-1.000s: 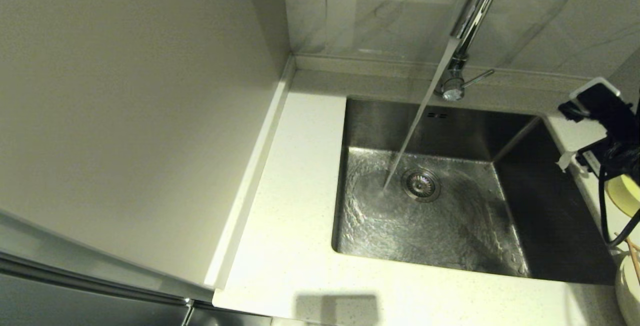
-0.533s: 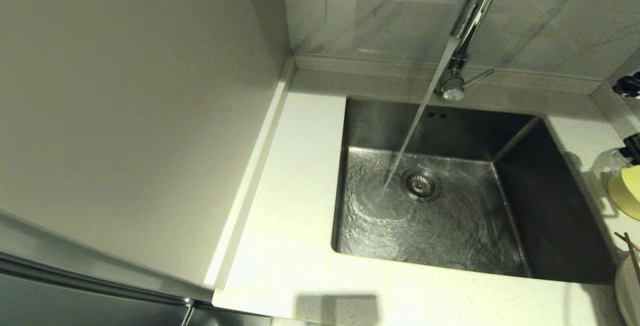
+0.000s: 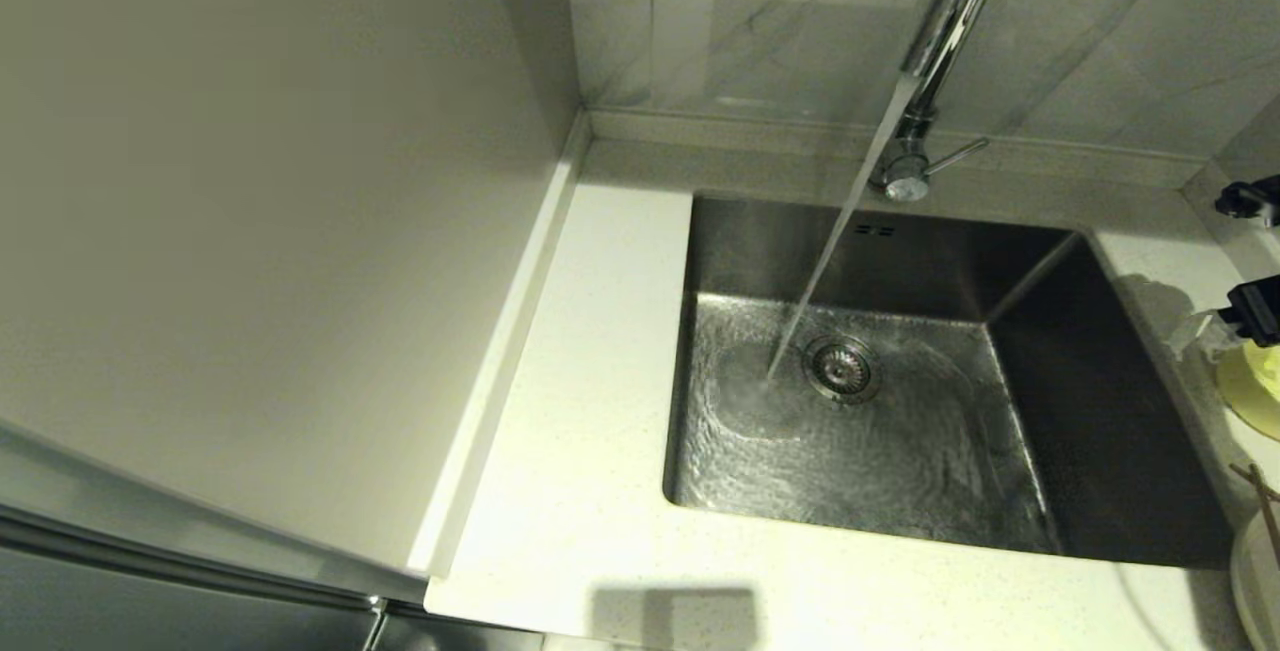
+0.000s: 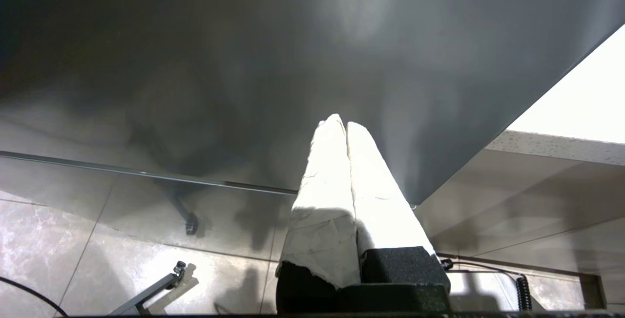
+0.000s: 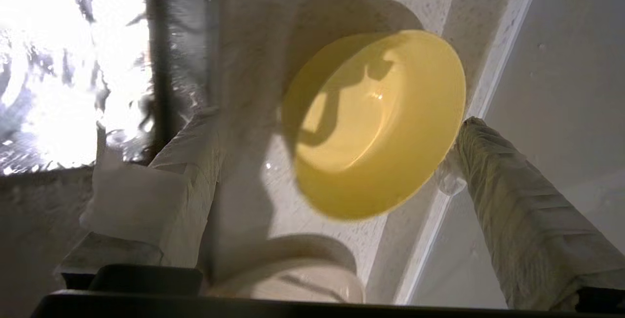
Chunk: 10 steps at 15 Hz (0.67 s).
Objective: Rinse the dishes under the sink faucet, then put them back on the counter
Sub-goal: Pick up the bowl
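- The left gripper (image 4: 342, 125) is parked low, away from the counter, above the tiled floor (image 4: 73, 240); its two padded fingers are pressed together with nothing between them.
- The counter (image 3: 590, 351) frames the steel sink (image 3: 1100, 431), and the faucet (image 3: 945, 21) runs a slanted stream (image 3: 830, 241) that lands just beside the drain strainer (image 3: 842, 368).
- At the right edge, the right gripper (image 5: 337, 152) hovers over the yellow bowl (image 5: 385, 122), which sits on the counter just right of the sink. Its fingers stand wide apart, one on each side of the bowl.
- One fingertip seems to be nearly at the bowl's rim, though contact cannot be told for sure.
- The plate (image 3: 1255, 581), with the chopsticks (image 3: 1262, 501) across it, is on the counter nearer the robot than the bowl.
- Risks, as judged: the wet, smooth rim could slip from the pads on closing, or an uneven descent could nudge the bowl toward the sink edge or the plate. Under the strong flow, a tilted bowl may splash water onto the counter.
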Motion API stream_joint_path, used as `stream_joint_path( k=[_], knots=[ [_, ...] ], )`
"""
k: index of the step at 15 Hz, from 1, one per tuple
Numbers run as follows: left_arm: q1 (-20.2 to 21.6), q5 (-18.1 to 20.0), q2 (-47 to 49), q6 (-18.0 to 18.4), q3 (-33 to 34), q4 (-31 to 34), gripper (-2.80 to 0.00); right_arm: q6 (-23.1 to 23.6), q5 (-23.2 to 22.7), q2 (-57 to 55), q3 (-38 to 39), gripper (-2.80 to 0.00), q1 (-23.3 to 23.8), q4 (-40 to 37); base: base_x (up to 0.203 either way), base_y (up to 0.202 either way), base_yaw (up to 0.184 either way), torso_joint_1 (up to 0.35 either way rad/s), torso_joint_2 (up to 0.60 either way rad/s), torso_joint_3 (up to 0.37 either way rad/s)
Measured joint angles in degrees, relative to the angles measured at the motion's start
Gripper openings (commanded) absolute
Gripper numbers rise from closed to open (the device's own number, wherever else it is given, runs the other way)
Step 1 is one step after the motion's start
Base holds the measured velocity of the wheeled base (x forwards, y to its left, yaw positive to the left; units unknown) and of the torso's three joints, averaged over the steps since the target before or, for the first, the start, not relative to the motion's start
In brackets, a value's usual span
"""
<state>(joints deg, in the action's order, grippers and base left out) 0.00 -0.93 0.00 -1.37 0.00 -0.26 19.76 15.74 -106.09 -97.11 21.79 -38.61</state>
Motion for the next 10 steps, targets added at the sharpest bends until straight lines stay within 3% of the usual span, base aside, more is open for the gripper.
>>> stream_joint_path(
  k=[4, 10],
  knots=[
    [0.0, 0.0, 0.0, 0.0, 0.0, 0.0, -2.80, 0.0, 0.0, -5.8, -4.2, 0.00, 3.0, 0.0, 0.000, 0.000, 0.000, 0.000, 0.00, 0.000],
    [0.0, 0.0, 0.0, 0.0, 0.0, 0.0, -2.80, 0.0, -0.1, -8.1, -3.2, 0.00, 3.7, -0.1, 0.000, 0.000, 0.000, 0.000, 0.00, 0.000]
  ],
)
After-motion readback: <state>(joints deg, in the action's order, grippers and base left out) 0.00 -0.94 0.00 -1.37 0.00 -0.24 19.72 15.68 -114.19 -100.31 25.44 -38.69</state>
